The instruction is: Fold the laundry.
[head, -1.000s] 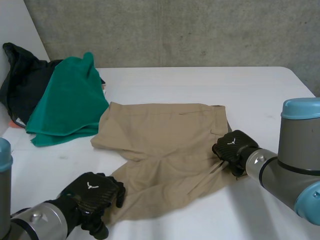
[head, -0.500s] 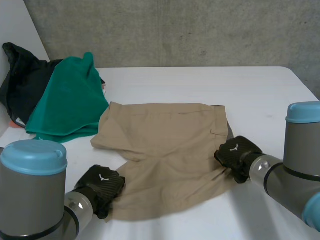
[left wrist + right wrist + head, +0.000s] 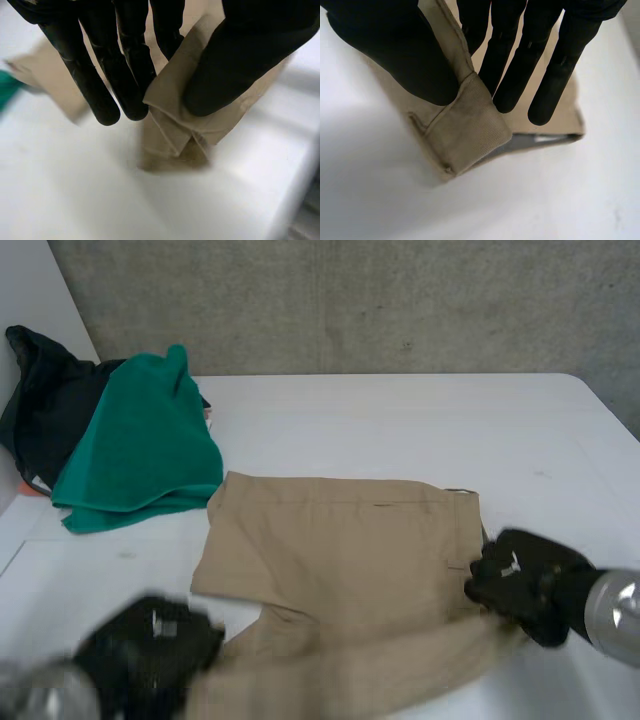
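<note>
Shorts (image 3: 340, 550), tan, are lying spread on the white bench (image 3: 400, 410). Their far edge is running flat across the middle, and their near part is lifting and stretching between the two hands. We are logging the left robot hand (image 3: 145, 655) at the near left end of the shorts, on a leg. The right robot hand (image 3: 525, 580) is at the right edge, about halfway down the shorts.

Left wrist view: we are reading this hand as pinching cloth. Its thumb (image 3: 235, 60) is pressing a folded leg hem of the shorts (image 3: 175, 125) against the nearly straight fingers (image 3: 125, 75). The pinched hem is hanging just above the bench surface.

Right wrist view: this hand is also pinching. Its thumb (image 3: 390, 55) is clamping a thick doubled band of the shorts (image 3: 465, 130) against the fingers (image 3: 507, 70). A dark inner layer is showing under the fold.

We are noting a green cloth (image 3: 140, 445) at the far left of the bench, just beside the far left corner of the shorts. We cannot tell whether the two are touching. A black garment (image 3: 35, 390) is lying behind the green cloth, partly under it, beside the grey wall (image 3: 350, 300).
</note>
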